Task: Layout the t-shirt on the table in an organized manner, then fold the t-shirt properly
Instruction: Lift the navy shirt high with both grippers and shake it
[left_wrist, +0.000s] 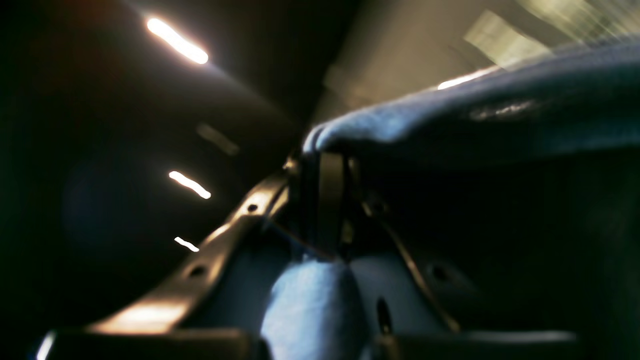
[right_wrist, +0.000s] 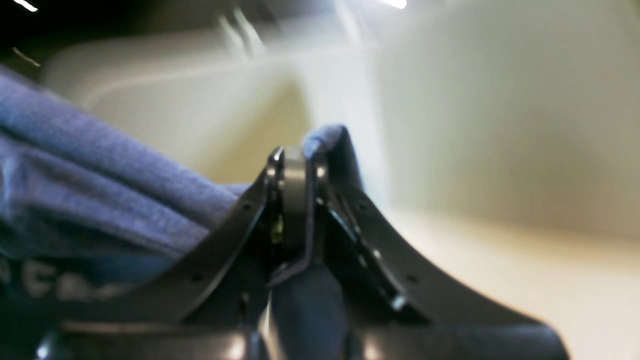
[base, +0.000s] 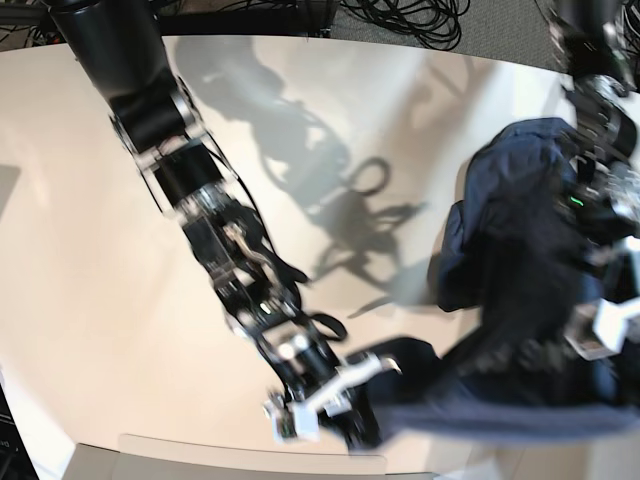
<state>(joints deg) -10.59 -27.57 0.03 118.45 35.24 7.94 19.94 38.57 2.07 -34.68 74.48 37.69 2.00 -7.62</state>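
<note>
The dark navy t-shirt (base: 520, 260) hangs bunched and lifted over the right side of the off-white table (base: 100, 250), with one edge stretched towards the front. My right gripper (base: 372, 420) is shut on that stretched edge near the table's front. In the right wrist view the gripper (right_wrist: 295, 165) pinches a fold of the t-shirt (right_wrist: 100, 175), and pale lettering (right_wrist: 50, 287) shows low on the left. My left gripper (left_wrist: 325, 165) is shut on a fold of the t-shirt (left_wrist: 475, 110). In the base view its arm (base: 600, 150) and blurred white bracket show at the right edge.
Black cables (base: 400, 15) lie beyond the table's far edge. A grey-beige box wall (base: 250, 462) runs along the front edge below my right gripper. The table (right_wrist: 550, 280) shows pale and bare under the right wrist. All views are motion-blurred.
</note>
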